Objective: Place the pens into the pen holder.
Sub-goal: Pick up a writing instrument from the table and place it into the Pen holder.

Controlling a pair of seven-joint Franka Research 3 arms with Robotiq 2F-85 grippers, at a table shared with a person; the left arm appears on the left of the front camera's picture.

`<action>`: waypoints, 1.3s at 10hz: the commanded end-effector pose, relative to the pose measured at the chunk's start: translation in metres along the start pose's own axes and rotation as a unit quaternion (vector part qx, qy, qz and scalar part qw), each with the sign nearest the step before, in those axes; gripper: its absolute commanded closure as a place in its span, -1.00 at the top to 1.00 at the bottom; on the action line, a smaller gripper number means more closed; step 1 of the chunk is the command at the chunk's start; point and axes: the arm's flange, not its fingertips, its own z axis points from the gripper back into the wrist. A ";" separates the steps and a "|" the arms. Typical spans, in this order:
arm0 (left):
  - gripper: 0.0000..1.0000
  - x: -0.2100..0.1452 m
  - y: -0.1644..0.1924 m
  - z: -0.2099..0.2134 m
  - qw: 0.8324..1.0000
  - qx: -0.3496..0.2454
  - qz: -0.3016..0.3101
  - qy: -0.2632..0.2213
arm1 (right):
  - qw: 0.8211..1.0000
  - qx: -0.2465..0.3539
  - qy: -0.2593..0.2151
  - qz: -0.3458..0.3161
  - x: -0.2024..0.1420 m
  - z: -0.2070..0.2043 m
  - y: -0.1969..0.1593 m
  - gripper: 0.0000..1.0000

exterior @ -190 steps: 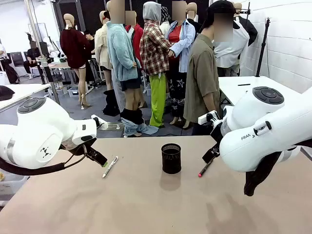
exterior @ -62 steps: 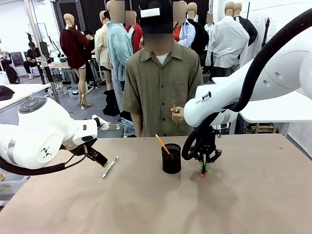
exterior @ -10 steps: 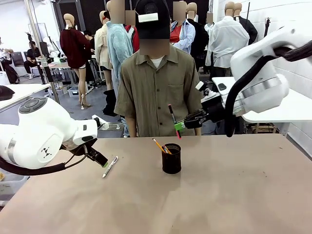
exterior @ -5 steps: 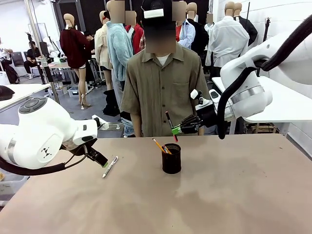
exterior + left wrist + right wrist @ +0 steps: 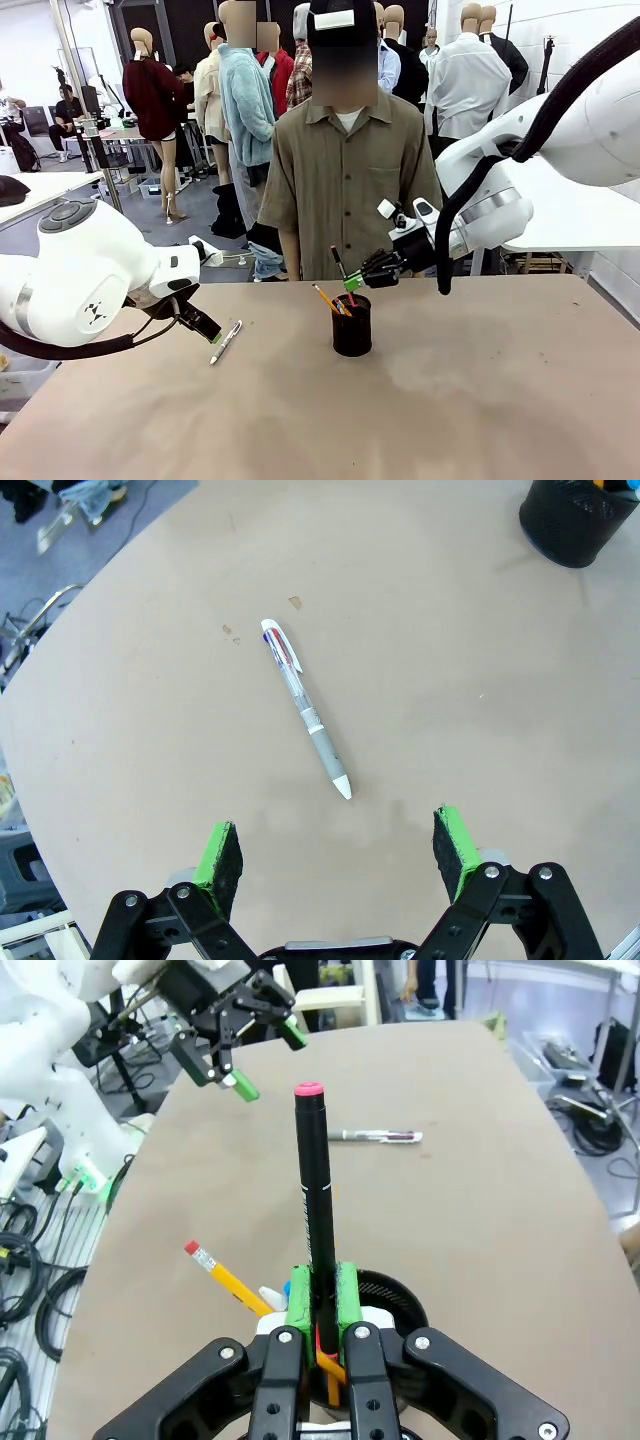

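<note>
Now your right hand (image 5: 352,283), pinching the slim black pink-tipped pen (image 5: 341,266), is just over the small black mesh pen holder (image 5: 351,327), so release looks near. Your left hand (image 5: 340,845) hangs spread beside the white pen (image 5: 305,708) on the bench (image 5: 450,400).

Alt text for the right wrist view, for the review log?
The right gripper, shut on a black pen with a pink end, holds it over the black mesh pen holder. A yellow pencil leans out of the holder; farther off, a white pen lies on the table near the open left gripper.
</note>
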 end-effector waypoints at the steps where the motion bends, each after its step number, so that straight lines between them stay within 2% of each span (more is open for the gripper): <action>1: 1.00 -0.001 0.002 0.001 1.000 -0.001 0.003 -0.001 | 1.000 0.015 0.021 -0.006 -0.001 -0.002 -0.008 -1.00; 3: 1.00 -0.001 0.002 0.001 1.000 -0.001 0.003 -0.001 | 0.999 0.022 0.026 -0.011 -0.008 -0.006 -0.006 -1.00; 4: 1.00 -0.001 0.002 0.001 1.000 -0.001 0.003 -0.001 | 0.999 0.020 0.029 -0.011 -0.011 -0.007 -0.003 -0.89; 5: 1.00 -0.001 0.002 0.001 1.000 -0.001 0.003 -0.001 | 0.999 0.019 0.031 -0.011 -0.013 -0.007 -0.002 -0.69; 8: 1.00 -0.001 0.002 0.001 1.000 -0.001 0.003 -0.001 | 1.000 0.016 0.026 -0.006 -0.012 -0.004 0.001 0.42; 10: 1.00 -0.001 0.002 0.001 1.000 -0.001 0.003 -0.001 | 1.000 0.003 0.009 -0.008 -0.014 0.014 0.008 0.42; 13: 1.00 -0.001 0.002 0.001 1.000 -0.001 0.003 -0.001 | 0.995 -0.085 0.042 -0.037 -0.010 0.090 0.041 0.42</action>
